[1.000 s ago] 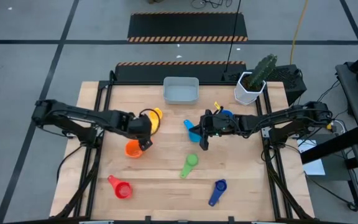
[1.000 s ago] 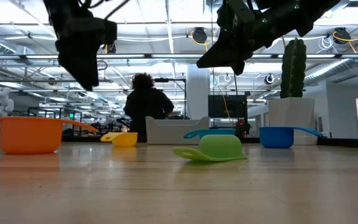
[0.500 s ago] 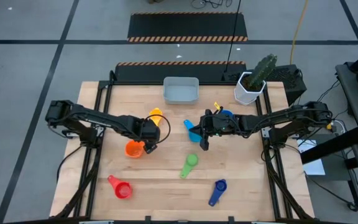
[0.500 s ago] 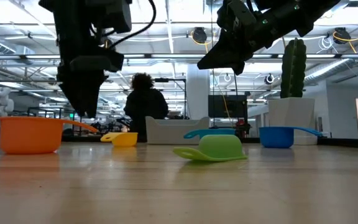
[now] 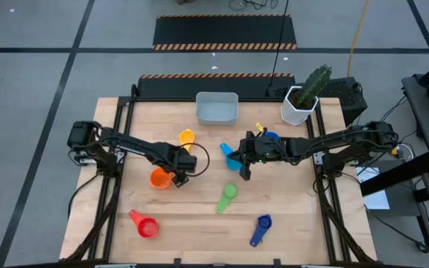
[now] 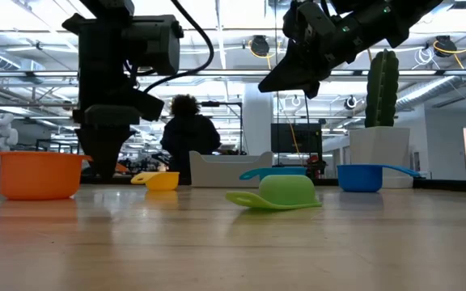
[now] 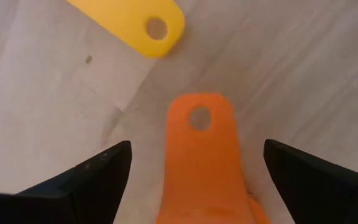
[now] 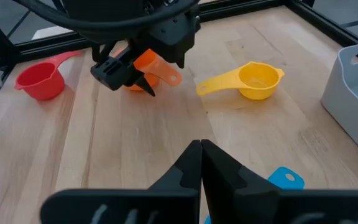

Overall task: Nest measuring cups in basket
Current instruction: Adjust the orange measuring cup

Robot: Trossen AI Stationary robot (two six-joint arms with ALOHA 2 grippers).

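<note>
Left of the frame's centre, we see the left gripper (image 5: pixel 180 179) spread wide over the orange cup's (image 5: pixel 159 178) handle; the right gripper (image 5: pixel 243 173) is closed, empty.

Smooth plastic orange cup (image 7: pixel 204 168) lies on pale, matt wooden table (image 7: pixel 303 74).

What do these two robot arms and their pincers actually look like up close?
Both arms are dark, nearly black, built of slim jointed links. A black cable loops beside the left gripper. Its two fingers are flat, matte black wedges that taper toward the tip. The right gripper has the same black fingers, narrowing to thin tips. Small coloured markings show on the right one.
</note>
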